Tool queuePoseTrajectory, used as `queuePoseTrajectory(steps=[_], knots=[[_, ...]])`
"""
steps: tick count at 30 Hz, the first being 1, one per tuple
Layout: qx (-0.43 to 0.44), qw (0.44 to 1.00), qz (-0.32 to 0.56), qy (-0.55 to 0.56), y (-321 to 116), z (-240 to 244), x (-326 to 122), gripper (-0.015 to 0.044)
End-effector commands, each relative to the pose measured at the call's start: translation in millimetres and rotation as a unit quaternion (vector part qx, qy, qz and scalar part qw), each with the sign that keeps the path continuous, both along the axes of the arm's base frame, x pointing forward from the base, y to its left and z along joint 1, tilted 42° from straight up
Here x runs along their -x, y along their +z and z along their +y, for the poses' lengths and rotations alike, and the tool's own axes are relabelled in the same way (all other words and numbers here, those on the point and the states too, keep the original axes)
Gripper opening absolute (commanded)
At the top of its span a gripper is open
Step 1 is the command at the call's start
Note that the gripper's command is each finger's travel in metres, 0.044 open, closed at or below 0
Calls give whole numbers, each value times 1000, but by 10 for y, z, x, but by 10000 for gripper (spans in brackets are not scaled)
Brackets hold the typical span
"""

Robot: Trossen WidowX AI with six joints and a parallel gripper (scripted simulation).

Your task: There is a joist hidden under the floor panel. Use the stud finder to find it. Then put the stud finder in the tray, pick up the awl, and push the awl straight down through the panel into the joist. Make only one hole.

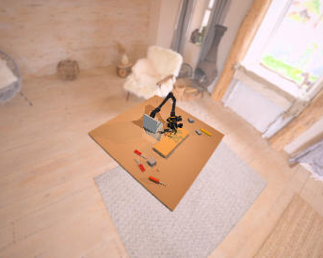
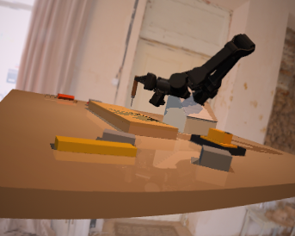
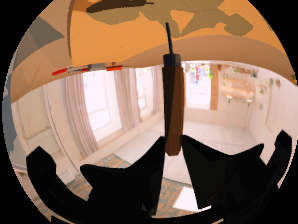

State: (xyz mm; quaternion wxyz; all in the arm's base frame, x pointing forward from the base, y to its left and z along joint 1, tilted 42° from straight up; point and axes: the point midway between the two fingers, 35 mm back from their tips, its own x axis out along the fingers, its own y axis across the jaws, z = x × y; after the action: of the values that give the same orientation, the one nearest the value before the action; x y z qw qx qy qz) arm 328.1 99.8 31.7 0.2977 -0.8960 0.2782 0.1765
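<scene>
My gripper (image 2: 138, 79) (image 3: 172, 139) is shut on the awl (image 2: 133, 89) (image 3: 173, 102) by its brown handle. The awl hangs nearly upright in the exterior view, with its thin dark shaft pointing down and its tip above the floor panel (image 1: 167, 149) (image 2: 150, 129) (image 3: 117, 32). A gap shows between tip and panel. Dark shadow patches lie on the panel top; no hole can be made out. The yellow stud finder (image 2: 220, 136) sits in the black tray (image 2: 236, 151). The joist is hidden.
A pale grey upright box (image 1: 151, 123) (image 2: 175, 119) stands beside the panel, near the arm. A yellow bar (image 1: 205, 132) (image 2: 94, 145) and grey blocks (image 1: 191, 120) (image 2: 216, 158) lie on one side. Red tools (image 1: 153, 180) (image 2: 65, 96) and another grey block (image 1: 152, 162) lie on the other.
</scene>
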Motion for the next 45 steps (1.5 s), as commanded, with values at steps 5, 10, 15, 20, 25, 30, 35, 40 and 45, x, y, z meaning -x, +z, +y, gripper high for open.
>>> queuePoseTrajectory(steps=[5, 10, 15, 20, 25, 30, 35, 40, 45], knots=[[-1, 1000, -6, -5, -12, 24, -5, 0], [-1, 1000, -6, -5, -40, 50, 1, 0], [-1, 1000, -6, -5, -100, 104, 15, 0], [-1, 1000, -6, -5, -161, 158, 31, 0], [-1, 1000, -6, -5, -224, 212, 50, 0], [-1, 1000, -6, -5, -287, 264, 70, 0], [2, 1000, -1, -3, -307, 251, 90, 0], [2, 1000, -1, -3, -307, 251, 90, 0], [2, 1000, -1, -3, -307, 251, 90, 0]])
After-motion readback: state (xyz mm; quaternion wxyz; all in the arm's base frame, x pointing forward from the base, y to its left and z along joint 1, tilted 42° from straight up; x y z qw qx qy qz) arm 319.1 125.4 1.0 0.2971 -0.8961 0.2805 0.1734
